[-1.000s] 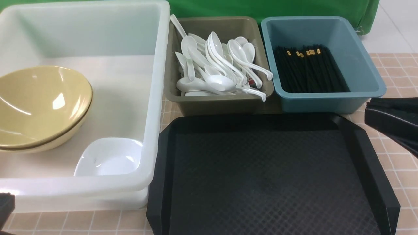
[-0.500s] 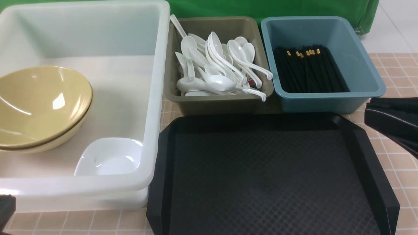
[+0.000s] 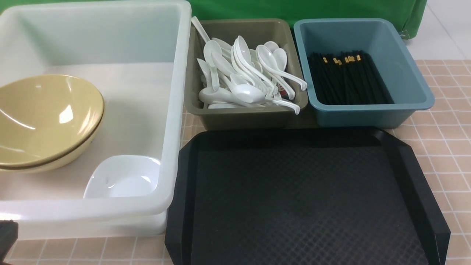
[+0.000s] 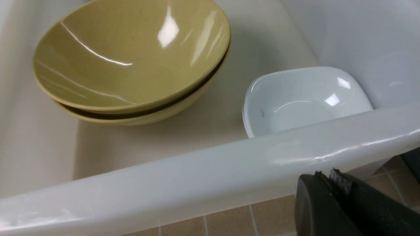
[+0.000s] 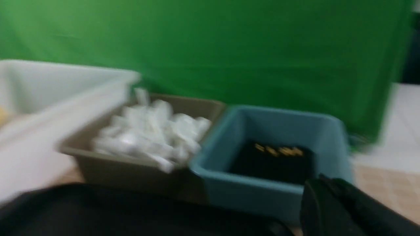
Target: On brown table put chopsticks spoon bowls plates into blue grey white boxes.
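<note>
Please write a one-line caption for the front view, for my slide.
Sorted tableware: yellow bowls and white plate in white box, spoons in grey box, chopsticks in blue box.

Bright, even overhead light, soft shadows. Glare streaks on bowls [image 3: 44, 117] and plate [image 4: 305, 101]. Front and left wrist views sharp; right wrist view heavily motion-blurred, spoons [image 5: 151, 134] smeared into white blobs.
</note>
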{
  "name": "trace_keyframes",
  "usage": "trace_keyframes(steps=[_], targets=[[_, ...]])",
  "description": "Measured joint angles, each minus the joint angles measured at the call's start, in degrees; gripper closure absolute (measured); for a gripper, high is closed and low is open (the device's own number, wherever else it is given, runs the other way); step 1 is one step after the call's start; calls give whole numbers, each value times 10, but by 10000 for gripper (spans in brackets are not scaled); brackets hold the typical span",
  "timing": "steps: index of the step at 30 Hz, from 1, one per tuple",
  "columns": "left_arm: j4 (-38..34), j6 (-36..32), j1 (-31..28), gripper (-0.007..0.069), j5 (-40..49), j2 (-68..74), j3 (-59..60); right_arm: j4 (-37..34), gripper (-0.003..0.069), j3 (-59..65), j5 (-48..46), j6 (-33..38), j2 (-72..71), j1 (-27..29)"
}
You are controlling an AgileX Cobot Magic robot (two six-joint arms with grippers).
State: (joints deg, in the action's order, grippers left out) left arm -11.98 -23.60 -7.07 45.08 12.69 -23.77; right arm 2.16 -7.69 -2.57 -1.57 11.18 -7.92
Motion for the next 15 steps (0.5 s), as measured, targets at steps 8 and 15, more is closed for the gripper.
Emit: trace_keyframes(steps=[8, 15], targets=[[0, 0, 0, 623, 0, 0, 0, 42, 623, 93, -113, -58, -113, 90], [0, 0, 0, 623, 1, 0, 0, 48, 623, 93, -149, -66, -118, 90]])
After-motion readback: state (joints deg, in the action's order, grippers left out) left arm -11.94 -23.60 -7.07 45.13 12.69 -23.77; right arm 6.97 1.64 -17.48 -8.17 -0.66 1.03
